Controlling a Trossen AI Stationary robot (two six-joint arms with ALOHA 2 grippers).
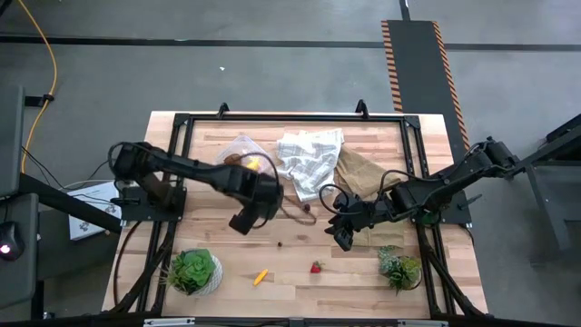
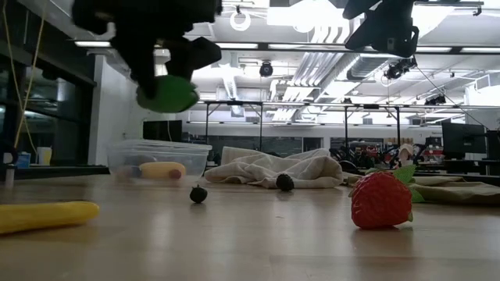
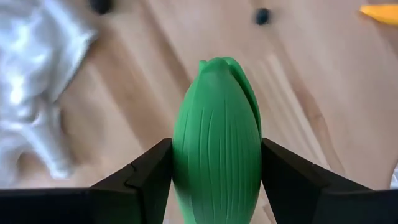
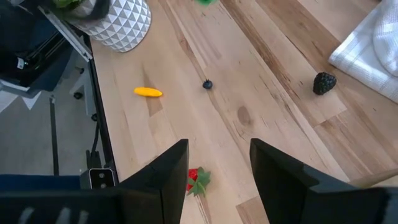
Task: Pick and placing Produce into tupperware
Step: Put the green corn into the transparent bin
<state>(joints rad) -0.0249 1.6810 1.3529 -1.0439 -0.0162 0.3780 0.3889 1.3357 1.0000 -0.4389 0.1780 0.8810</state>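
One clear tupperware [image 1: 243, 156] on the table, just behind the left gripper [image 1: 247, 216], with a yellow banana-like piece [image 2: 162, 169] lying inside plus something brownish beside it, hard to make out. Left gripper up off the wood, clamped on a green oval veggie [image 3: 216, 143], one finger on each flank. White checked cloth [image 1: 310, 160] off to its side. Right gripper [image 1: 343, 233] hovering over bare board, fingers parted, gripping nothing. Strawberry [image 1: 316, 267] loose just below and ahead of it, small yellow piece [image 1: 260, 276] farther along, tiny dark berry [image 1: 280, 243] between the two grippers. Blackberry-like lump [image 4: 324, 83] at the cloth's edge.
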